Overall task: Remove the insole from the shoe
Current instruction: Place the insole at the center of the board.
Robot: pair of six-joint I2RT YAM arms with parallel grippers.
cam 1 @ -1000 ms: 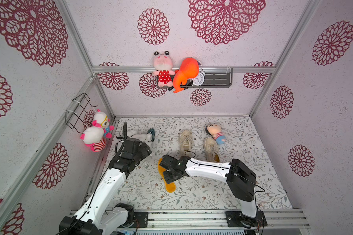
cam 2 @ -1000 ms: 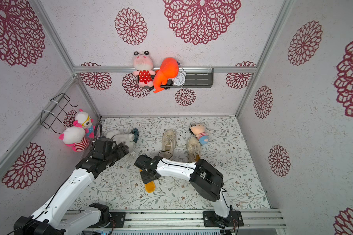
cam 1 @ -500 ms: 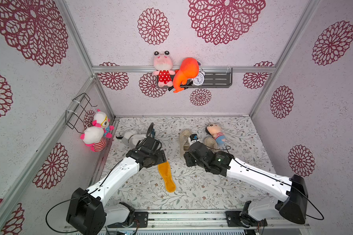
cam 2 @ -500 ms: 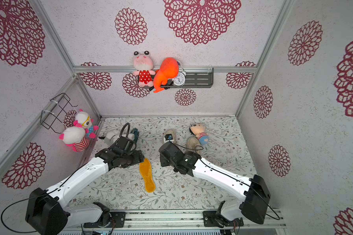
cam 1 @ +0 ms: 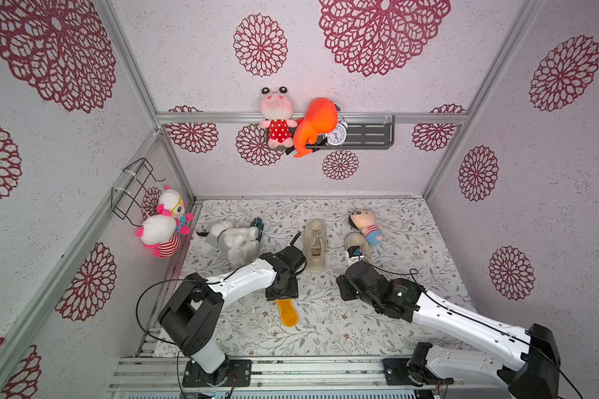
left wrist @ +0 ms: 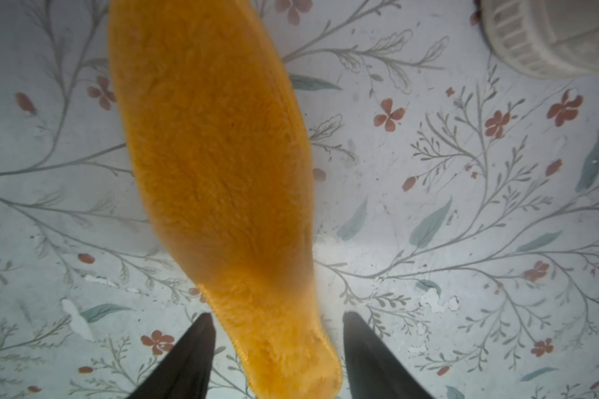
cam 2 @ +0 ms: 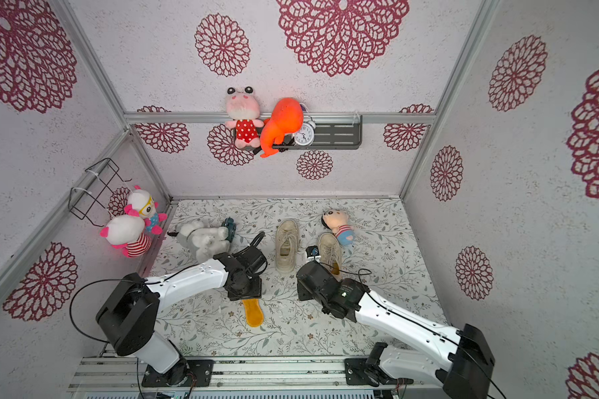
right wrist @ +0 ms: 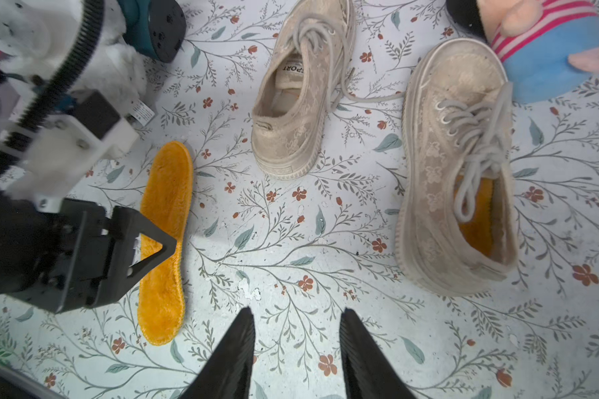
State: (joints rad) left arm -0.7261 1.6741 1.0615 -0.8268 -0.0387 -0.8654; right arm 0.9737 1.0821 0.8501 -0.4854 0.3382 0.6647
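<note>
— Fingers (left wrist: 184, 359) of the left gripper (left wrist: 277, 317): how do they stand?
— Parted, one black tip on each side of the narrow end of the orange fuzzy insole (left wrist: 215, 155). Slivers of the pale floral mat (left wrist: 464, 207) show between the tips and the pile, so nothing is clamped.
— Where does that insole lie?
— Flat on the mat, outside both shoes. In a top view the insole (cam 1: 287, 312) sits just below the centre of the frame, its far end hidden under the left gripper's black body.
— And the right gripper (right wrist: 296, 311)?
— Its fingers stand apart, with only bare mat between them; it holds nothing.
— The shoes?
— In a top view the beige lace sneaker (cam 2: 286, 245) with a pale inside stands upright at the centre, near the loose insole but apart from it. Just right of it the second beige lace sneaker (cam 2: 330, 252) is tilted; the right wrist view shows another orange insole (right wrist: 474, 221) inside it. Above that shoe lies a small plush doll (cam 2: 338, 224) in a striped top, just beside its toe.
</note>
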